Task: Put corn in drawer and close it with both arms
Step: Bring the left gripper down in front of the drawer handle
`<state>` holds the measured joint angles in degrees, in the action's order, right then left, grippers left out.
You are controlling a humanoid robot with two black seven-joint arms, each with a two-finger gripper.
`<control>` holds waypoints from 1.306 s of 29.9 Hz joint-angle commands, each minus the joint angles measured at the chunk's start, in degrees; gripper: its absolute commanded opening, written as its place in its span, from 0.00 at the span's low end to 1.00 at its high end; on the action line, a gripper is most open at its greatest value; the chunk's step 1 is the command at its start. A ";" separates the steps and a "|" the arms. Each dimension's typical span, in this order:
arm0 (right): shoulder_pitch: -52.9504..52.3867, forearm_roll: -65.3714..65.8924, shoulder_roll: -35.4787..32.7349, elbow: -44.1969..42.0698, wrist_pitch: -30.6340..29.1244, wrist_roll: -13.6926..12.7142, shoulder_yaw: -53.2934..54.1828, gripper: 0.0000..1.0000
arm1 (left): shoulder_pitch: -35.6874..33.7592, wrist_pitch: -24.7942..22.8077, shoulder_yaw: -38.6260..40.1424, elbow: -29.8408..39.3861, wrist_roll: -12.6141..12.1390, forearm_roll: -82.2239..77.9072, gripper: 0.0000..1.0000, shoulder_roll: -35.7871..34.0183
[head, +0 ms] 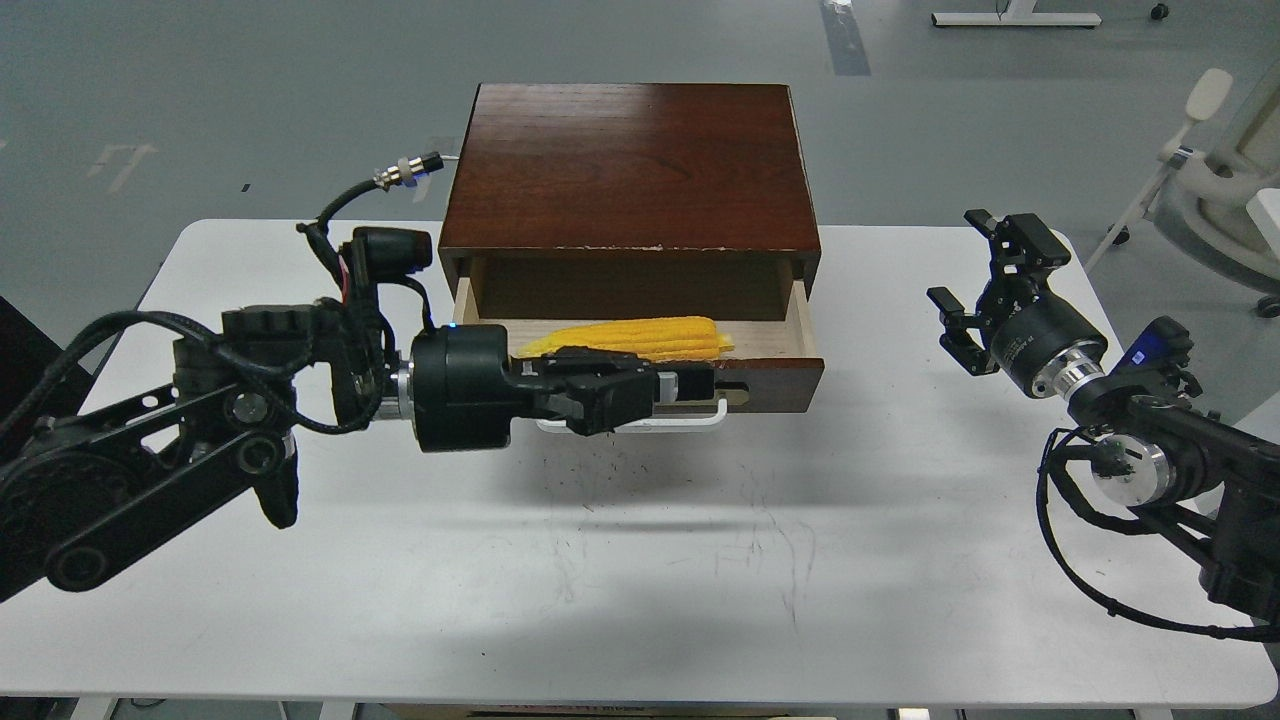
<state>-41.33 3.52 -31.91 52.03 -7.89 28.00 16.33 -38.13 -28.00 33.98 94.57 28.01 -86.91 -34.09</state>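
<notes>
The corn [640, 336] lies on its side inside the drawer [775, 385], which stands pulled out from the cabinet [630, 170]. My left gripper [665, 388] reaches in from the left across the drawer front, its fingers [610, 392] close together over the white bar handle [700, 418]; I cannot tell whether it grips the handle. My right gripper [975, 290] is open and empty, raised above the table at the right, well apart from the drawer.
The cabinet stands at the back middle of the white table [640, 560]. The left arm's bulky wrist and cables [330, 350] lie left of the drawer. A white chair base [1220, 200] stands on the floor beyond the table's right end.
</notes>
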 commanded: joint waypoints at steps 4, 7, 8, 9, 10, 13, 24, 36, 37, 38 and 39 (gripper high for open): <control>0.73 0.00 0.01 0.00 0.15 0.00 0.02 0.99 | 2.27 0.00 -6.81 -1.05 -0.01 -5.64 0.00 0.42; 0.90 0.00 0.01 0.00 0.15 0.00 0.02 0.99 | 4.72 1.71 -7.08 -3.50 -0.01 -5.91 0.00 0.25; 0.90 0.00 0.01 0.00 0.15 0.00 0.02 0.99 | 5.17 2.07 -7.08 -3.77 -0.01 -5.91 0.00 0.25; 0.90 0.00 0.01 0.00 0.15 0.00 0.02 0.99 | 5.44 2.33 -7.08 -3.86 -0.01 -5.91 0.00 0.16; 0.99 0.00 -0.08 0.00 0.15 0.00 0.02 0.99 | 6.31 2.86 -6.82 -4.12 -0.01 -5.82 0.00 0.07; 0.99 0.00 -0.08 0.00 0.15 0.00 0.02 0.99 | 9.12 5.58 -6.12 -4.92 -0.76 -4.59 0.00 0.07; 0.99 0.00 -0.08 0.00 0.07 0.00 0.02 0.99 | 12.65 6.38 -4.54 -6.32 -7.44 11.41 0.00 -0.02; 0.99 0.00 0.01 0.09 0.06 0.00 0.02 0.99 | 12.73 6.29 -3.13 -11.07 -7.53 11.94 0.00 1.04; 1.08 0.00 0.01 0.09 0.06 0.00 0.02 0.99 | 12.73 6.29 -3.04 -11.24 -7.53 12.11 0.00 1.04; 0.99 0.00 0.01 0.09 0.06 0.00 0.02 0.99 | 12.73 6.29 -3.04 -11.33 -7.53 12.37 0.00 1.13; 1.08 0.00 0.01 0.00 0.06 0.00 0.02 0.99 | 12.73 6.21 -2.78 -11.33 -7.62 12.64 0.00 1.13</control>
<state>-40.33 3.52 -31.91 52.08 -7.82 28.00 16.35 -25.40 -21.69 30.89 83.50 20.40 -74.83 -33.09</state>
